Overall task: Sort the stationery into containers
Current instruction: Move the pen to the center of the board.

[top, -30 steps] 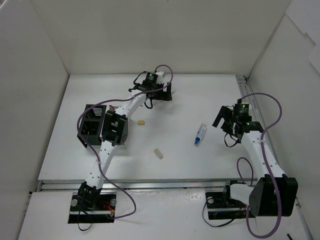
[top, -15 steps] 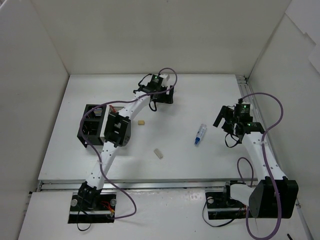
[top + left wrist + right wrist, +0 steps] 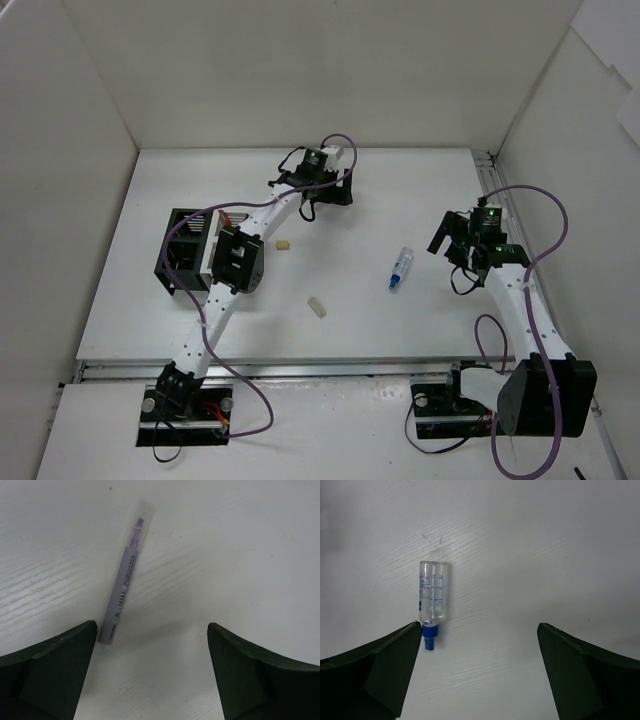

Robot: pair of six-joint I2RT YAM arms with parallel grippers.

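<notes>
A grey pen [image 3: 125, 580] with a clear cap lies on the white table. Its near end rests just beside the left fingertip of my left gripper [image 3: 151, 630], which is open and holds nothing. In the top view this gripper [image 3: 333, 192] is at the far middle of the table. A clear tube with a blue cap [image 3: 432, 600] lies flat, the cap next to the left finger of my open right gripper [image 3: 479, 627]. The top view shows the tube [image 3: 400, 267] left of that gripper [image 3: 447, 240]. The black container [image 3: 180, 255] stands at the left, partly covered by my left arm.
Two small beige eraser blocks [image 3: 284, 243] [image 3: 317, 307] lie on the table between the container and the tube. White walls enclose the table on the left, back and right. A purple cable loops over each arm.
My left gripper has shifted a little to the right along the far side of the table. The right arm, the tube and the erasers have not moved.
</notes>
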